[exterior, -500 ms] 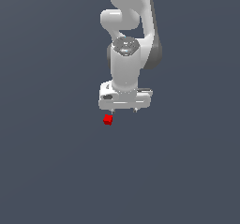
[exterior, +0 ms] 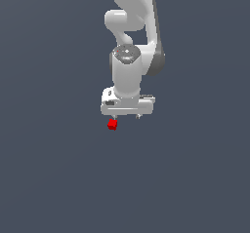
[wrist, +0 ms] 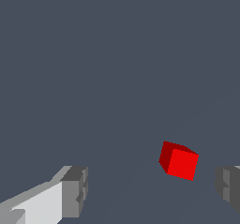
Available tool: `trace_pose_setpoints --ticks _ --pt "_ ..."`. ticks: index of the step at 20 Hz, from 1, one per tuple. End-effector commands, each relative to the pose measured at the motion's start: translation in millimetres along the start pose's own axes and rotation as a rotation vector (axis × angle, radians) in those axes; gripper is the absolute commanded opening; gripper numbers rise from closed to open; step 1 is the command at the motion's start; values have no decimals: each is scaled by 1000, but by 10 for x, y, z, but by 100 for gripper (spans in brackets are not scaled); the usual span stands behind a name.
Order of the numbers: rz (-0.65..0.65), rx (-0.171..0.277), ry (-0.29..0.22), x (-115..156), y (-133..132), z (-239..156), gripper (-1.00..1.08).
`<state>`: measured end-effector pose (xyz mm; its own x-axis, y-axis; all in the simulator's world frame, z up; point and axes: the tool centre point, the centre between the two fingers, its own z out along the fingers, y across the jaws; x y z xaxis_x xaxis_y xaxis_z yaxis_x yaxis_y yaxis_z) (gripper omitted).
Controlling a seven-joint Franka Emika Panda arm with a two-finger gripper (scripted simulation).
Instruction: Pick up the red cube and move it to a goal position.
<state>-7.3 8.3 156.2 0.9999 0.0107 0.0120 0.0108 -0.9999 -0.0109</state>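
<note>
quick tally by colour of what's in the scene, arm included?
Red: 1, the red cube
White: 1, the arm with its gripper, fingers apart on either side of the cube
Total: 2

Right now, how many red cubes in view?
1. The red cube sits just below the tool, toward the exterior view's left of it. In the wrist view the same cube lies between the open fingers, nearer one finger. Nothing suggests another is hidden.
</note>
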Motion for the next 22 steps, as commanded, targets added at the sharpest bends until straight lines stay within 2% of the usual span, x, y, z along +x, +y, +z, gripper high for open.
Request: trace_pose_setpoints --ticks 1,13,22 --pt "23 -2 -2 -39 77 126 100" --pt "195 -12 -8 -357 608 1049 100" --pt "249 -13 -10 -460 757 1344 100"
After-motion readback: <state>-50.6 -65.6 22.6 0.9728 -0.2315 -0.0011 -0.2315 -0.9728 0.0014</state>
